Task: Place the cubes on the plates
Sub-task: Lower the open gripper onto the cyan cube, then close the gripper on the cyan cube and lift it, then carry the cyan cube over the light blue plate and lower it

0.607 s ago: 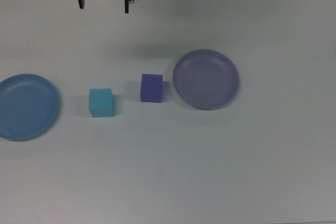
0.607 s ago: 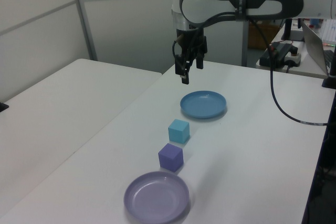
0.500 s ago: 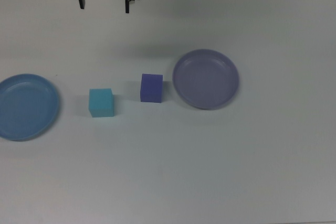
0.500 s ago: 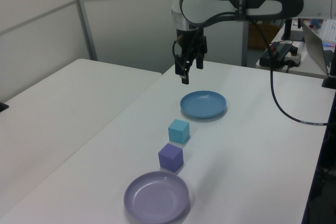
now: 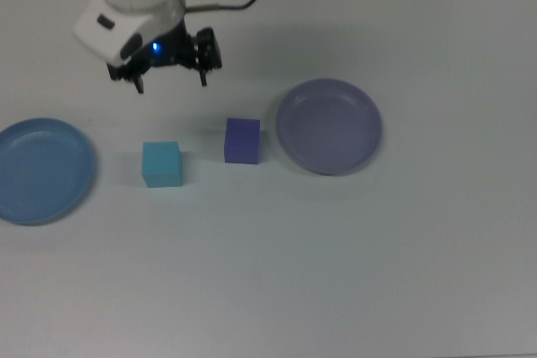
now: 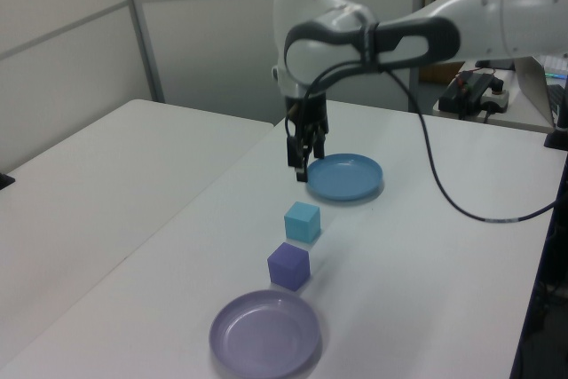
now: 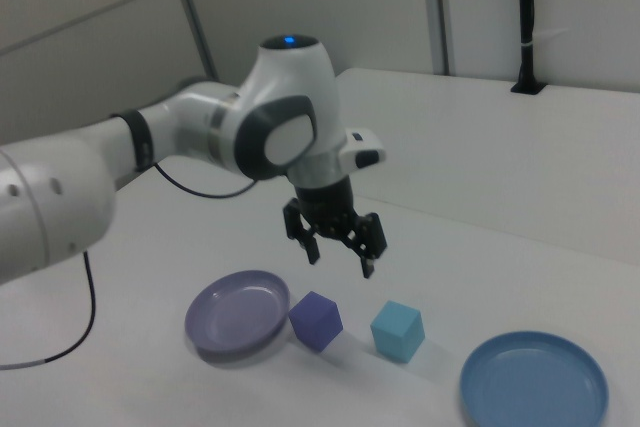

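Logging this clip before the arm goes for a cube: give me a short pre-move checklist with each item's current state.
1. Gripper empty, jaws open: ok.
2. Cyan cube free on the table, nothing touching it: ok.
3. Purple cube apart from the lavender plate: ok.
4. Blue plate empty: ok.
5. Lavender plate empty: ok.
6. Gripper directly above a cube: not ok; it hangs above the table beyond both cubes in the top view.
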You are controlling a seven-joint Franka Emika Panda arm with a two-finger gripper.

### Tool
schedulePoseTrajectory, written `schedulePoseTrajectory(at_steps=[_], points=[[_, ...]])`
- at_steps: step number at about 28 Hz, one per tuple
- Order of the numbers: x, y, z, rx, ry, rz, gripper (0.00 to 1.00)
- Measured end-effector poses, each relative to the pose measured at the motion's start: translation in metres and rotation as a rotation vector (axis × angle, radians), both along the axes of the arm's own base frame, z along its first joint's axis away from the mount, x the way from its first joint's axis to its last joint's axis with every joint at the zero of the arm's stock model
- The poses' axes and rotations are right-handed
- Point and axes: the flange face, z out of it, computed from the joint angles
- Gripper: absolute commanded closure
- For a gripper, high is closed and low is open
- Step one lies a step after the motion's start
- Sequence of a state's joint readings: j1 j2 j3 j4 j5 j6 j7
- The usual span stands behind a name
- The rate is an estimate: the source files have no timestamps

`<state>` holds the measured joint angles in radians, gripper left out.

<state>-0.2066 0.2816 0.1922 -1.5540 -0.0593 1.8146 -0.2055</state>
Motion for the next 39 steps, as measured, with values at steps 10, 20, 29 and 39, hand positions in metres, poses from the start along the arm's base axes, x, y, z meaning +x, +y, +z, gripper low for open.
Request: schedulePoseTrajectory(at_steps=[10,20,29,39], points=[[0.024,-0.004,-0.099,-0.052,-0.018,0.035,0.0],[0.028,-0.018,-0.138,-0.109,-0.039,-0.021,0.0],[0.027,-0.033,-0.142,-0.121,-0.033,-0.042,0.28],[0.033,-0.033,-0.155,-0.133,-0.067,-0.05,0.58]])
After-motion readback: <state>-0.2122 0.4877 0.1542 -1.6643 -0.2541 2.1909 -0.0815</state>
